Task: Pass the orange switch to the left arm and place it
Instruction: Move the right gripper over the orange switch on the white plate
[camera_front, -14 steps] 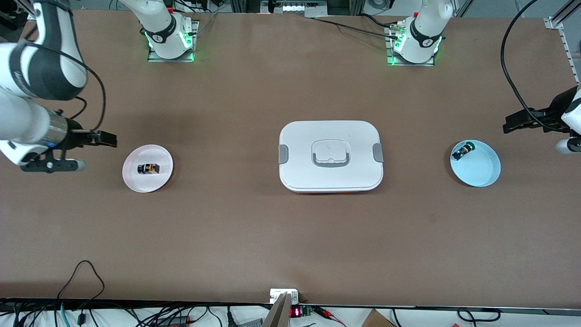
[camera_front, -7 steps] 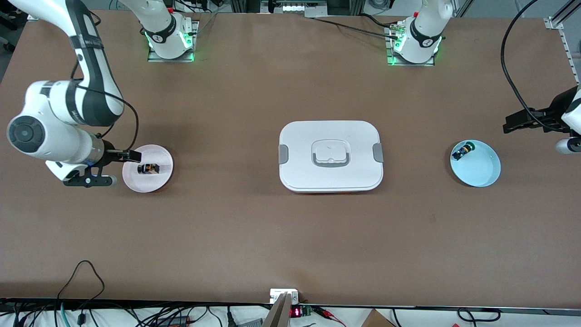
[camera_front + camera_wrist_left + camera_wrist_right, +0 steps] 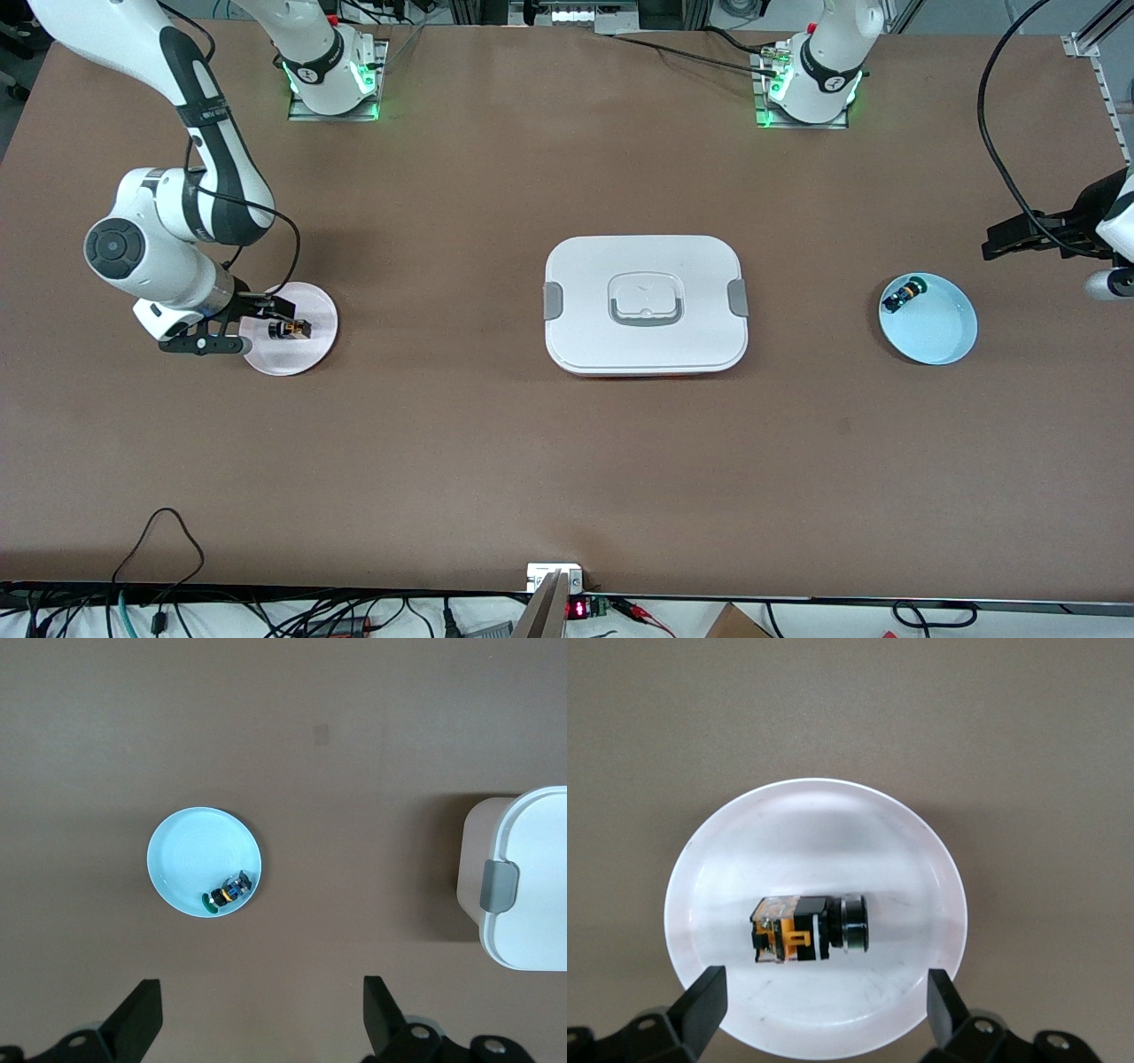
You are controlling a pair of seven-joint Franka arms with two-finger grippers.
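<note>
Hovering our right gripper (image 3: 282,321), jaws wide, over the orange switch (image 3: 808,929) in its pink plate (image 3: 310,350); our left gripper (image 3: 261,1028) waits open near the blue plate (image 3: 182,850).

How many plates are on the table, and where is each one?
2. The pink plate lies toward the right arm's end of the table and holds the orange switch. The blue plate lies toward the left arm's end, with the box between them.

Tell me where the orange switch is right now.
The orange switch lies in the pink plate toward the right arm's end of the table, with the open right claw over it.
</note>
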